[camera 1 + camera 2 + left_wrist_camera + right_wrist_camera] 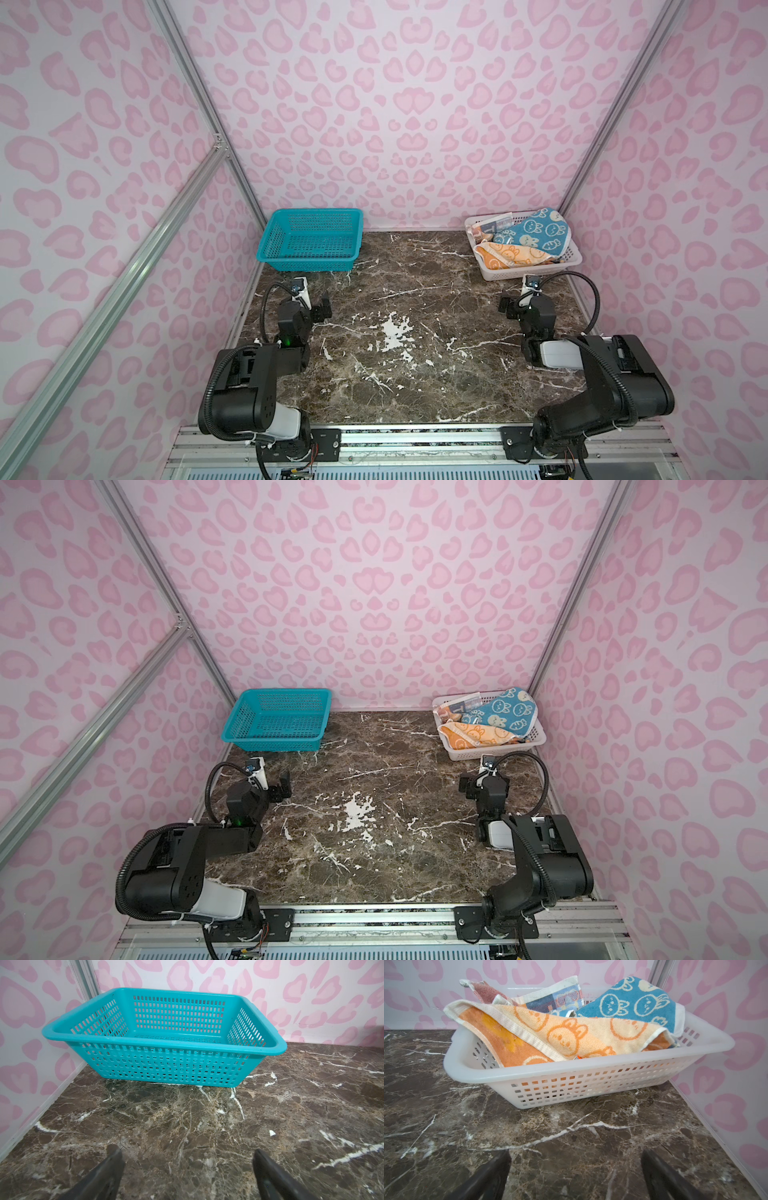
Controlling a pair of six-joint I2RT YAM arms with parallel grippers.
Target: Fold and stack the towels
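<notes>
Your left gripper (187, 1153) sits well left of the white basket (591, 1070), jaws spread wide and empty, facing the teal basket (166, 1064). Your right gripper (575, 1155) is near the white basket's front, jaws wide, holding nothing. Inside it lie the lettered towel (556, 999), orange towel (562, 1036) and blue towel (633, 1001), crumpled.

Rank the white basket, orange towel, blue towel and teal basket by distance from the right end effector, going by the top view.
1. white basket, just ahead
2. orange towel, at that basket's front
3. blue towel, behind the orange one
4. teal basket, far left corner
</notes>
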